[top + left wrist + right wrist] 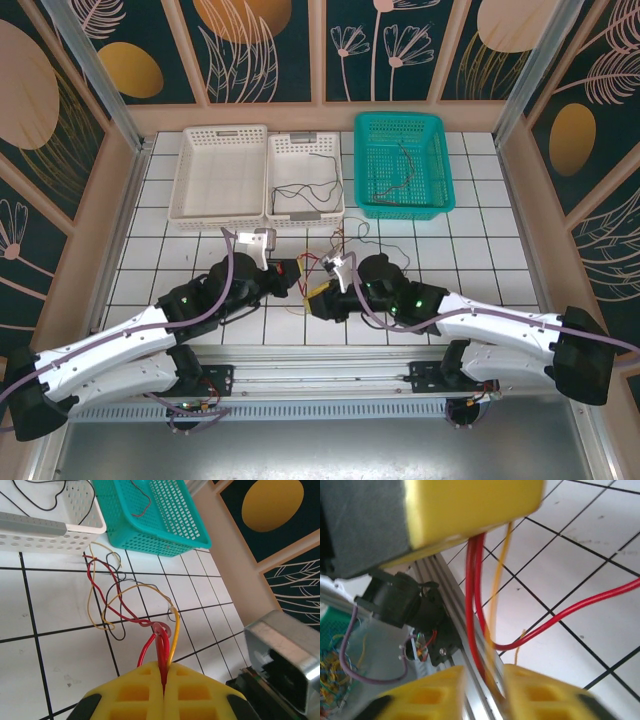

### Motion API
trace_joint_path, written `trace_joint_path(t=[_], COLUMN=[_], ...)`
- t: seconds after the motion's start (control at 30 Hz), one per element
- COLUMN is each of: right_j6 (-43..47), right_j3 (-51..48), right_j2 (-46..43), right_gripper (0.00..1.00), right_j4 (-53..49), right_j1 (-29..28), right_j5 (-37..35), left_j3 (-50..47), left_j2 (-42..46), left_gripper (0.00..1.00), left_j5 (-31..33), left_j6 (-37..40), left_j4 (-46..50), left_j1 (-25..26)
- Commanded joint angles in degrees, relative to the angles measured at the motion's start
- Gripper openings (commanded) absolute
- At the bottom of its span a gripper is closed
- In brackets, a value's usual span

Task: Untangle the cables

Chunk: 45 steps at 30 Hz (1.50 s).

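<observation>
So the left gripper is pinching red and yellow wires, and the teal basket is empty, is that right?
Not quite: the teal basket holds a thin wire, as the left wrist view shows. The left gripper is indeed pinching red and yellow wires.

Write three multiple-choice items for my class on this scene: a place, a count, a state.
1. The teal basket stands: A right of the white baskets; B between them; C left of them.
2. Baskets on the table: A two; B three; C four.
3. The left gripper is: A open; B shut on the cables; C shut on a basket rim.
Answers: A, top view shows it rightmost; B, two white plus one teal; B, red and yellow cables pinched in its closed jaws.
</observation>
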<state>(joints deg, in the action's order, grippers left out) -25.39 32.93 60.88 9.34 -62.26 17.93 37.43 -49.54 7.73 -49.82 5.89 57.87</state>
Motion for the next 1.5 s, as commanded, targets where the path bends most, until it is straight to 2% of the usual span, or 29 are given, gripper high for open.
trace_joint_path(t=[0.0,0.03,0.07,0.13,0.33,0.43,0.6,0.8,1.17,1.33,1.47], right_j6=[-0.11,-0.11,-0.21,-0.27,-1.06,-0.99,-0.98,-0.92,-0.26,0.06,0.23], right_j3=[-0.36,-0.64,-0.97,-1.57,-2.54,-3.03,-3.87,-4.97,-4.63,-4.29,-3.73], right_j2=[-1.73,-2.41,-3.18,-4.20,-5.95,-7.14,-9.26,-10.70,-8.41,-8.55,-7.64], right_gripper=[0.09,0.05,0.00,0.00,0.00,0.00,0.00,0.00,0.00,0.00,0.00], right_j4=[1.82,1.87,1.97,2.24,2.52,2.92,3.71,5.69,7.01,6.58,6.13], right_j1=[-0.17,-0.15,-0.14,-0.04,0.21,0.37,0.77,1.80,1.87,1.86,1.88], right_j5=[-2.91,-3.35,-3.72,-4.02,-5.38,-5.61,-5.26,-2.20,4.57,4.70,4.93], left_j3=[-0.93,-1.23,-1.71,-2.56,-3.98,-4.87,-8.40,-12.48,-11.35,-10.21,-9.83], left_j2=[1.07,1.35,1.74,2.53,3.89,5.15,8.03,9.11,4.49,2.70,1.86], left_gripper=[0.00,0.00,0.04,0.16,0.41,0.49,0.50,0.52,0.52,0.42,0.22], left_j5=[-0.96,-1.04,-1.13,-1.47,-3.25,-3.94,-6.94,-13.31,-11.71,-12.46,-13.34], left_j6=[-0.96,-1.04,-1.10,-1.41,-1.60,-1.81,-2.87,-4.34,-4.98,-4.34,-4.14], left_j4=[-2.90,-3.07,-3.36,-4.22,-5.63,-5.45,-8.29,-16.89,-20.16,-19.77,-20.35], left_j1=[-0.07,-0.06,-0.12,-0.08,-0.10,-0.10,-0.10,-0.09,-0.05,-0.04,-0.10])
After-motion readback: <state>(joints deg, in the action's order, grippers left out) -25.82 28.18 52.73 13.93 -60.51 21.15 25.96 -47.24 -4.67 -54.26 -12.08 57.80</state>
